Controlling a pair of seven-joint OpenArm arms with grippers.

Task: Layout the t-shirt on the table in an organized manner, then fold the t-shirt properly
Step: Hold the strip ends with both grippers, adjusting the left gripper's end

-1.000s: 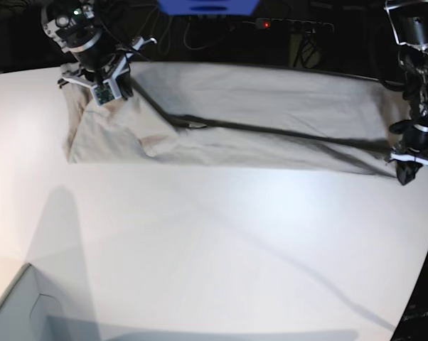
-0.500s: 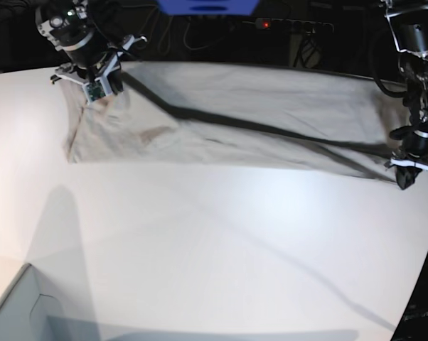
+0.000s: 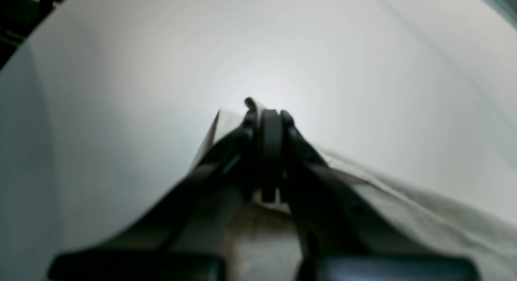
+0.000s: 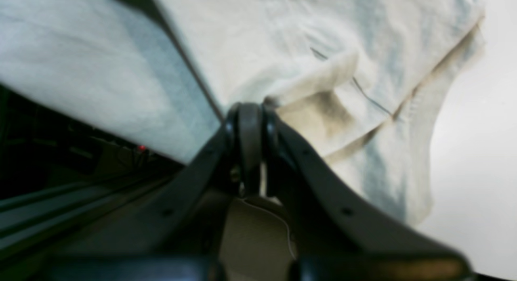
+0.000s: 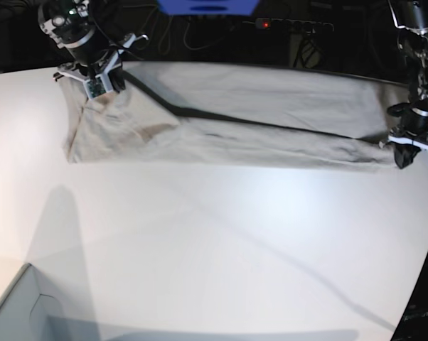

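Overhead, the white table fills nearly everything, dark clutter and one red light behind its curved far edge. Across that far side the t-shirt lies stretched in a long band between both arms. The wrist cameras show the grips — the right gripper has its jaws closed on a bunched fold of cloth, the left gripper pinches the fabric's end just above bare tabletop. No writing is legible anywhere.
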